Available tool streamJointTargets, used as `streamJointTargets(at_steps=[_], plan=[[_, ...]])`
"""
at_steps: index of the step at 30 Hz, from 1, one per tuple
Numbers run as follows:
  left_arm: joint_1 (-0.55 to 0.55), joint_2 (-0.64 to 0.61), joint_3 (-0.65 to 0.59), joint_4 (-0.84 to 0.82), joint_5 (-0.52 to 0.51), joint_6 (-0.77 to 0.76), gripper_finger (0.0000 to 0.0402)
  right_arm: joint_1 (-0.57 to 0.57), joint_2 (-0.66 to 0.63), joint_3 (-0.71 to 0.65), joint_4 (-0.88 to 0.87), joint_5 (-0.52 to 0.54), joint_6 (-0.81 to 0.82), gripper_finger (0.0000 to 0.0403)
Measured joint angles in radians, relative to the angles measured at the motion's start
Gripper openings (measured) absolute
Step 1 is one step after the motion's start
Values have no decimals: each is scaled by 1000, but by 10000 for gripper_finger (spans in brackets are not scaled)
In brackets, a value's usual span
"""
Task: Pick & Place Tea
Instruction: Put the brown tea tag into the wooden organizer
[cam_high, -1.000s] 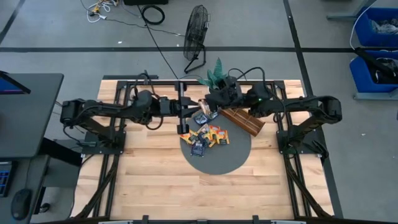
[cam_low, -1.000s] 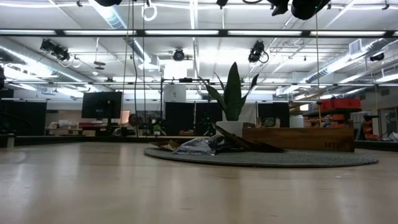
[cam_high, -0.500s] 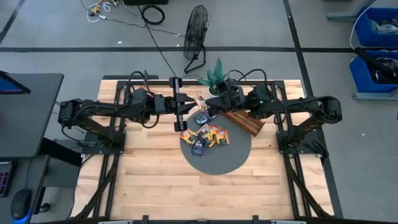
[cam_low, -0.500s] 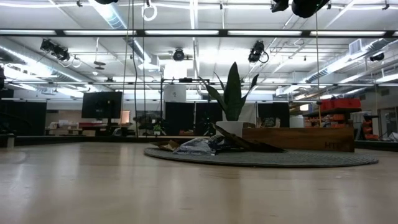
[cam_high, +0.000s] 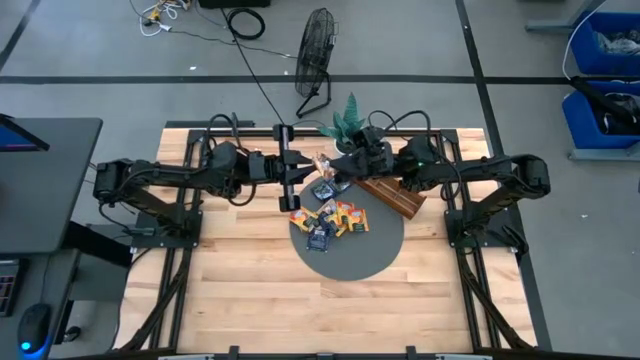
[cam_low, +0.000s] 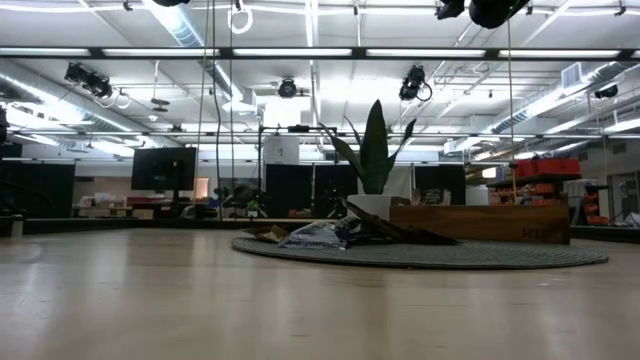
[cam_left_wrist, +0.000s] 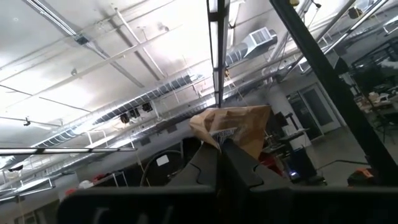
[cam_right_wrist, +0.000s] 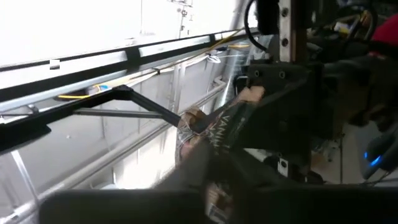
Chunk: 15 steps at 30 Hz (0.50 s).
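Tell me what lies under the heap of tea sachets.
The small flat square tea sachets, orange-yellow and dark blue, lie on a round dark grey mat on the wooden table. Whatever sits beneath the heap's middle is covered.

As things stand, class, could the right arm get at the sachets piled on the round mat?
Probably not yet: the right gripper is raised, shut on a sachet. The pile lies uncovered on the mat.

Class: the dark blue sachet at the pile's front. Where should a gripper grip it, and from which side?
Probably the dark blue sachet by its free front edge, from above: it lies flat on the grey mat, other sachets crowding its far side.
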<state>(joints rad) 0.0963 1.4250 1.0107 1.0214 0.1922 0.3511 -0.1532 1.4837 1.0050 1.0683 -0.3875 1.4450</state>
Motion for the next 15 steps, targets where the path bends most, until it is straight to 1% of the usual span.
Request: streamJointTargets(at_steps=[1, 2, 8, 15], plan=[[0, 0, 0, 0, 1, 0, 9, 0, 0, 0, 1, 3, -16, 17], [0, 0, 0, -1, 3, -1, 10, 0, 0, 0, 1, 5, -27, 12], [0, 0, 0, 0, 3, -82, 17, 0, 0, 0, 2, 13, -73, 4], [0, 0, 0, 0, 1, -176, 54, -5, -8, 0, -3, 21, -112, 1]])
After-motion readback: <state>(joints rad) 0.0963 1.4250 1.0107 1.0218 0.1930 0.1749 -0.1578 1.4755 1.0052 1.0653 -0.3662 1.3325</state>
